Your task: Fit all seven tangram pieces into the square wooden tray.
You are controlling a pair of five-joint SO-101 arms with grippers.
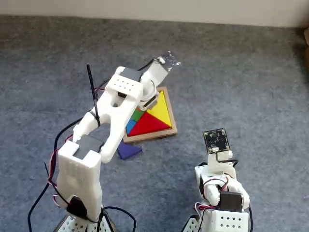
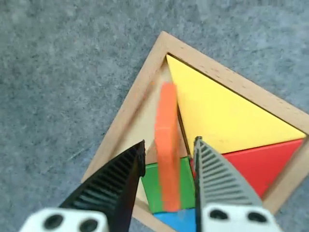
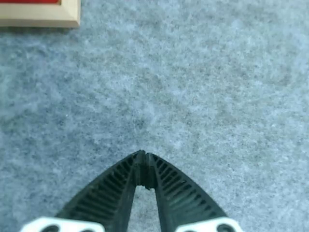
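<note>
Currently wooden tray (image 2: 145, 92) lies under left gripper (image 2: 169, 143), jaws narrowly apart astride orange piece (image 2: 166, 121) standing on edge, long axis along the gap; right gripper (image 3: 145, 157) pinched closed, farther off; purple piece (image 1: 129, 151) at tray's 7 o'clock

Setting: small robotics test bench, lab or hobby room; which of the two cannot be told.

Evidence:
- Grey felt-like covering (image 1: 260, 96) spread over the whole table.
- Pale strip of wall or edging (image 1: 193, 10) along 12 o'clock.
- Two white printed arms, the left arm (image 1: 82, 174) at 7 o'clock and the right arm (image 1: 222, 195) at 5 o'clock.
- Loose black cable (image 1: 92, 92) on the left arm.
- Bare circuit board (image 1: 216, 140) on the right arm.
- Perforated white base (image 1: 227, 221) at 6 o'clock.
- Wooden puzzle tray (image 1: 154, 136) with coloured pieces (image 1: 161, 108) near centre.
</note>
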